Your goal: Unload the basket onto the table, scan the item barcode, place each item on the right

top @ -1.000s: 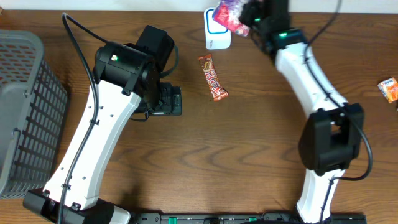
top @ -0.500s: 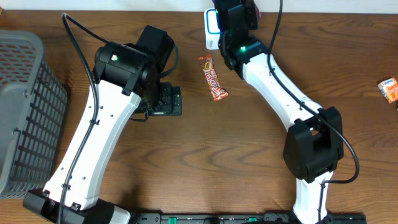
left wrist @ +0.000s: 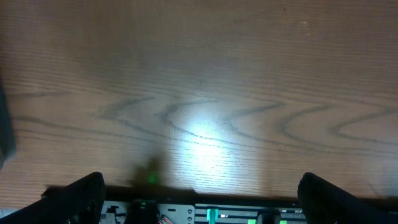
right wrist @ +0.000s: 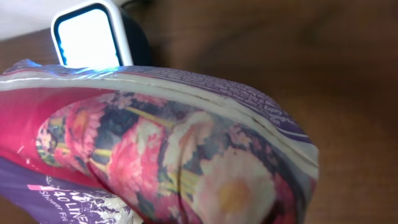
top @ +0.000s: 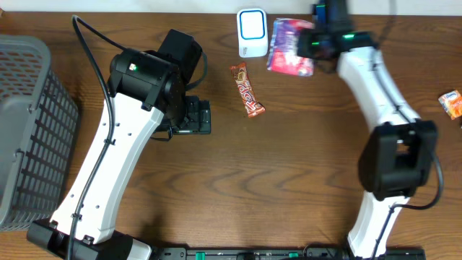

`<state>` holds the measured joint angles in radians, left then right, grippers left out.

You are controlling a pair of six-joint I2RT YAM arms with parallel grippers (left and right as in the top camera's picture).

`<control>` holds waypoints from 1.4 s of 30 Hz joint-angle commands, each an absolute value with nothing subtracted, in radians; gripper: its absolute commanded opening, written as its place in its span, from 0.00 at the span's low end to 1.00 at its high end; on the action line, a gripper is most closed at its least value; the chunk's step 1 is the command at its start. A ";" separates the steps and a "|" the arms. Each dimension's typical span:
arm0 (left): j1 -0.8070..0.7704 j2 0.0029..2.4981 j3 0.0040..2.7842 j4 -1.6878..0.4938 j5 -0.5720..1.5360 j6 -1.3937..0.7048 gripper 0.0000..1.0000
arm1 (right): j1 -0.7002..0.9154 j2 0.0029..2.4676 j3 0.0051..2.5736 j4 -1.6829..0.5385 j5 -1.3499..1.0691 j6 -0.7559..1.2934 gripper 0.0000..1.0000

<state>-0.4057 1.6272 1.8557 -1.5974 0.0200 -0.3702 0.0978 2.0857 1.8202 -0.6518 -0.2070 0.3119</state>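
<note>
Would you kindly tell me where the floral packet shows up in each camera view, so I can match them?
Overhead: the floral packet is at top centre-right, just right of the white scanner.
Left wrist: not in it; only the table shows.
Right wrist: the floral packet fills most of the frame, with the white scanner behind it at top left.
Shared landmark: the white scanner.

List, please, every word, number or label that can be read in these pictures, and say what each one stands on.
"40LINE", cut off at the picture's edge: on the floral pouch, lower left.
Fine print along the pouch's purple band: too small to read.
Lettering on the candy bar: too blurred to read.
Print on the orange packet: too small to read.
Barcode scanner: no text visible.
</note>
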 commanded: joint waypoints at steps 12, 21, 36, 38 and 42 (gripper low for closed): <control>-0.400 1.629 1.855 -1.603 0.014 -0.379 0.98 | -0.187 2.027 1.833 -0.871 -0.523 0.352 0.15; -0.400 1.629 1.855 -1.603 0.014 -0.379 0.98 | -0.196 2.030 1.831 -1.114 -0.789 -0.514 0.01; -0.400 1.629 1.855 -1.603 0.014 -0.379 0.98 | -0.188 2.031 1.820 -1.388 -0.892 -0.958 0.01; -0.400 1.629 1.855 -1.603 0.014 -0.379 0.98 | -0.187 2.031 1.820 -1.394 -0.893 -0.958 0.01; -0.400 1.629 1.855 -1.603 0.014 -0.379 0.98 | -0.165 2.031 1.817 -1.416 -0.877 -0.979 0.01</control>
